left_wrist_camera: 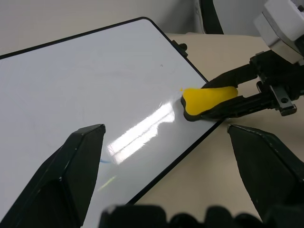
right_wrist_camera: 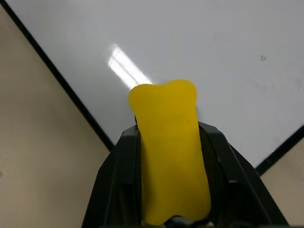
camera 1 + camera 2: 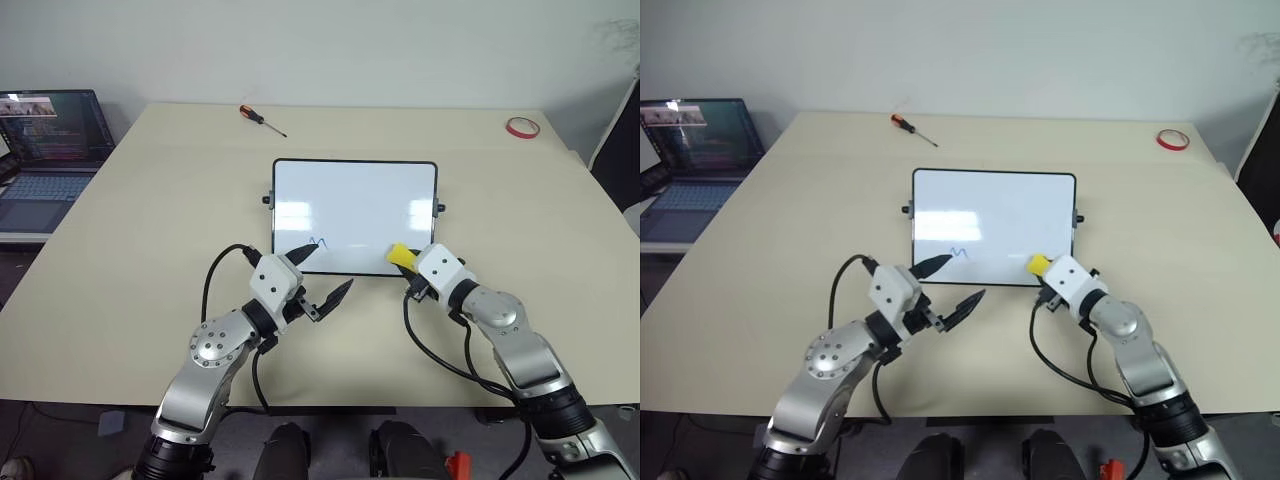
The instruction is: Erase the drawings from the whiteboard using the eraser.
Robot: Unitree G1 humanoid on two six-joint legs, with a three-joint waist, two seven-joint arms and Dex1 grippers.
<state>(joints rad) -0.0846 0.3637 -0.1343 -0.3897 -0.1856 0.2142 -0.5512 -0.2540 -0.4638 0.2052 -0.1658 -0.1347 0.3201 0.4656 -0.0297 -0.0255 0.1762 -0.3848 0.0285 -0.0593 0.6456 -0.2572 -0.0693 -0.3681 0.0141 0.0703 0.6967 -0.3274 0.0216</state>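
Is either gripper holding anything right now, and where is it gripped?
The right gripper clamps the yellow eraser by its long sides, front end free. The left gripper is open, empty.

The whiteboard [image 3: 355, 215] stands propped at a slant on the table, glossy white in a thin black frame with small knobs on its short sides. One blue wavy line [image 3: 959, 252] shows near its front edge. The yellow eraser [image 3: 401, 254], dark underneath, sits at the board's front right corner.
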